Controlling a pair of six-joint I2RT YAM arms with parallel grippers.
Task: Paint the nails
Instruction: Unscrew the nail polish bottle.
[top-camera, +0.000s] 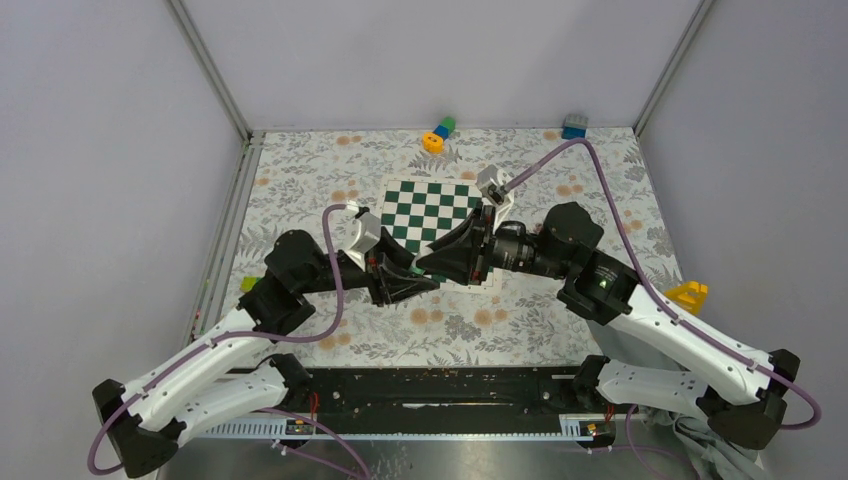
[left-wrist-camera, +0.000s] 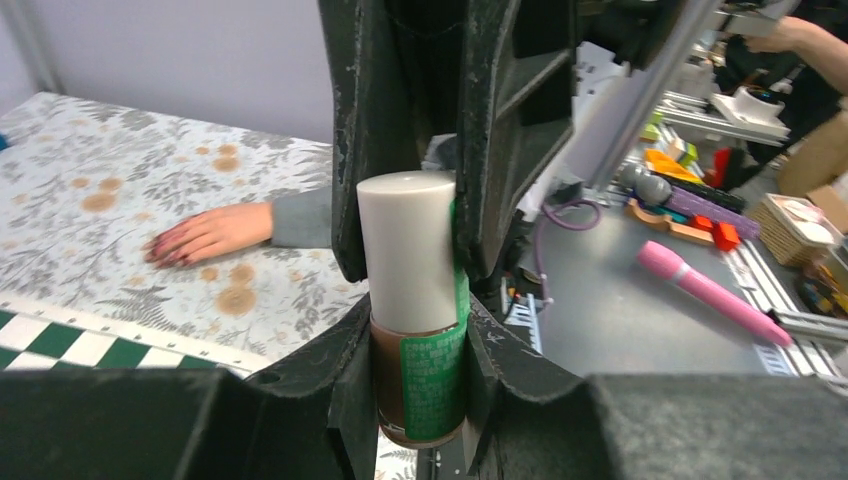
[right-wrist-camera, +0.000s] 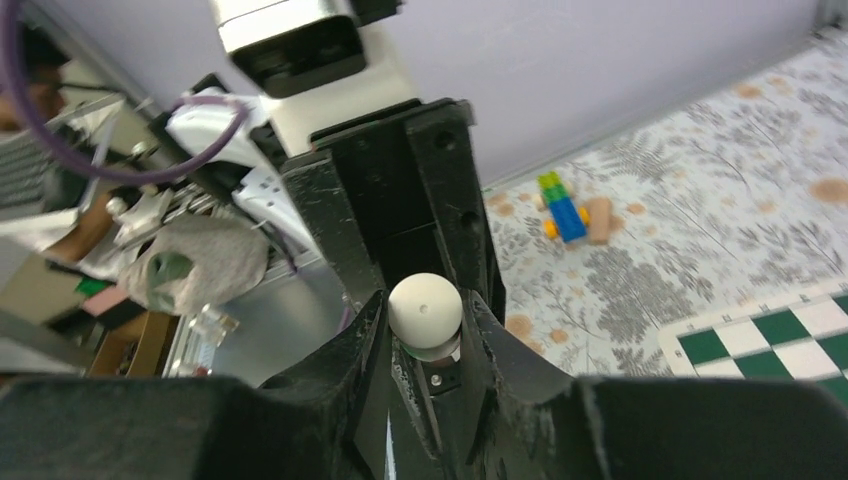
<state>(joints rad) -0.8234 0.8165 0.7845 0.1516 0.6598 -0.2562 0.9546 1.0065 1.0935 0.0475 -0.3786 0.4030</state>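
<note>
A brown nail polish bottle (left-wrist-camera: 418, 372) with a green label and a white cap (left-wrist-camera: 405, 245) stands upright between both grippers. My left gripper (left-wrist-camera: 415, 335) is shut on the glass body. From the opposite side my right gripper (right-wrist-camera: 425, 318) is shut on the cap (right-wrist-camera: 424, 306). In the top view the two grippers, left (top-camera: 405, 283) and right (top-camera: 440, 262), meet over the near edge of the chessboard. A light-skinned hand (left-wrist-camera: 215, 230) with a grey sleeve lies flat on the floral cloth, its nails (left-wrist-camera: 160, 252) reddish. The top view hides the hand.
The green-and-white chessboard (top-camera: 432, 212) lies mid-table. Toy bricks (top-camera: 438, 133) and a blue-grey block (top-camera: 574, 126) sit at the back edge. A yellow object (top-camera: 688, 294) rests at the right. Beyond the table's side lie a pink tool (left-wrist-camera: 700, 290) and workshop clutter.
</note>
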